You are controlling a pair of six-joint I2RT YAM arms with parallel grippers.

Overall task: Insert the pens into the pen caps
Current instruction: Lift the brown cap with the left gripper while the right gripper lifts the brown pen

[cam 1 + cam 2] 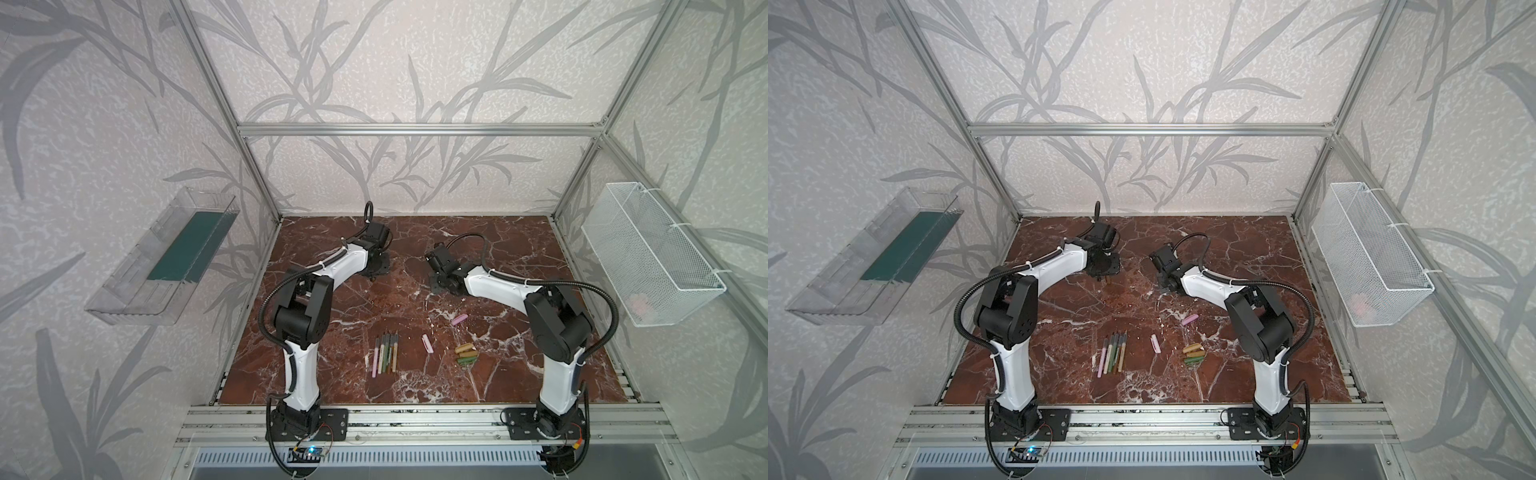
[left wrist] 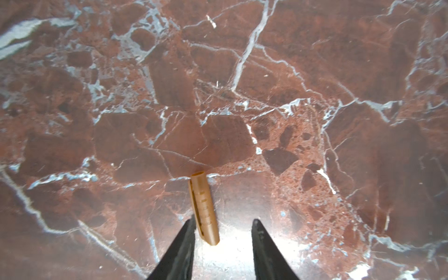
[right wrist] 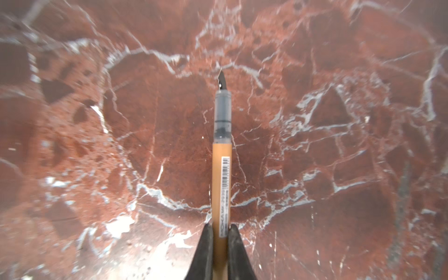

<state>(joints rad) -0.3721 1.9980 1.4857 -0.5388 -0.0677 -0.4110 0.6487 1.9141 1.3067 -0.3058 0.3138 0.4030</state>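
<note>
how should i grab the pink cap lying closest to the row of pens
Grip the pink cap across its middle, coming straight down from above and closing on its two long sides. It lies flat and alone on the table, with bare space on both sides.

Six pens [image 1: 385, 353]: five in one row, one gold-tan pen [image 3: 221, 169] apart; six pen caps [image 1: 467, 354]: three clustered, two pink caps [image 1: 460, 320], one tan cap [image 2: 203, 208].

You see a clear bin [image 1: 137, 286] on the left wall, a white wire basket [image 1: 648, 253] opposite, and a red marble table [image 1: 498, 374] below.
</note>
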